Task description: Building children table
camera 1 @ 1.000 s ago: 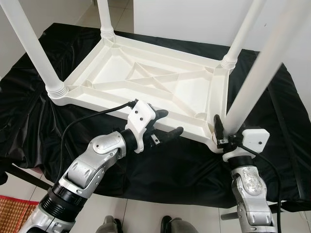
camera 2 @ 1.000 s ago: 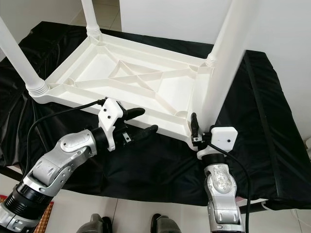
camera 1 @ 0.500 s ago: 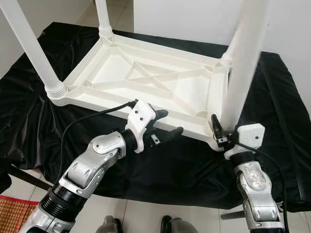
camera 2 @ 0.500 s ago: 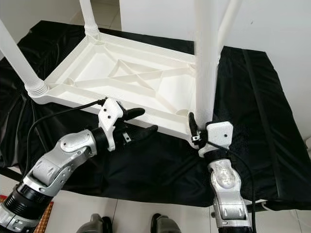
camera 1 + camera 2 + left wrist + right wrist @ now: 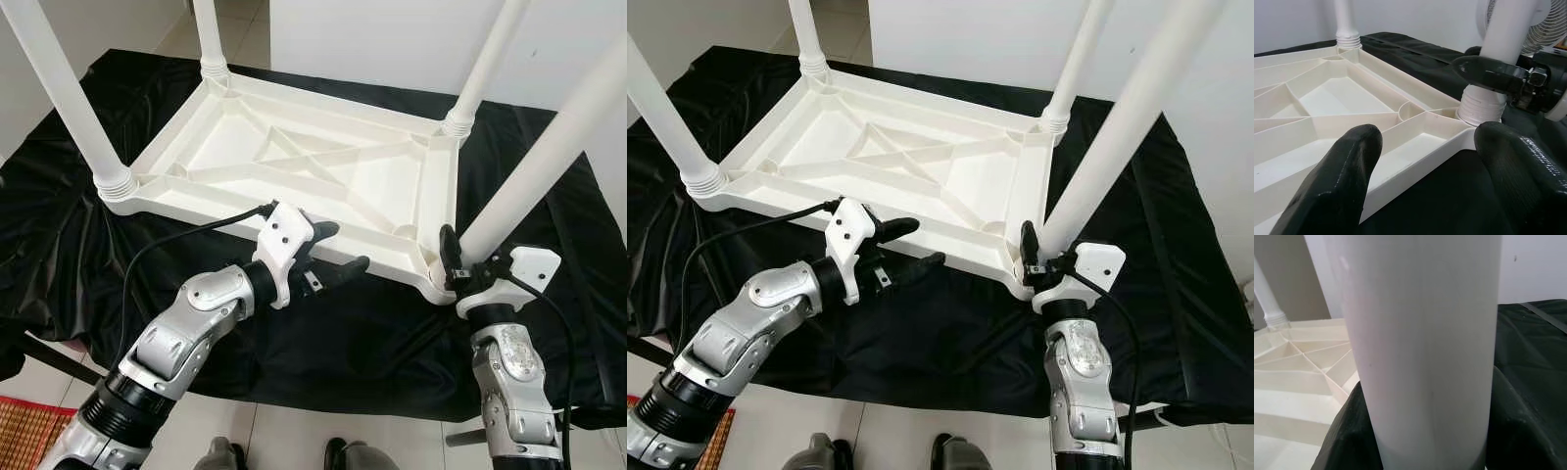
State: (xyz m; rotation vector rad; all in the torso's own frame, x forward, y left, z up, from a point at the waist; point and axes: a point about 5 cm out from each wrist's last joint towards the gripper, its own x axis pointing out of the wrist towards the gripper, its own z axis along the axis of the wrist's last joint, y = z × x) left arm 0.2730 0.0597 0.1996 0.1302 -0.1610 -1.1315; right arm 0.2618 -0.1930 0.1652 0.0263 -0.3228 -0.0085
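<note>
A white plastic table top lies upside down on a black cloth. Three white legs stand upright in its corners: near left, far left and far right. The fourth leg rests with its threaded end at the near right corner socket and leans to the right. My right gripper is shut on that leg's base, and its black fingers flank the leg. My left gripper is open at the near rim, its fingers straddling the edge without holding it.
The black cloth covers the low platform and hangs over its near edge. Tiled floor lies below, with a red woven mat at the near left. A white wall stands behind. A fan is beyond the near right corner.
The held leg has swung from nearly upright to leaning right, and my right wrist has turned with it. The left gripper has stayed put.
</note>
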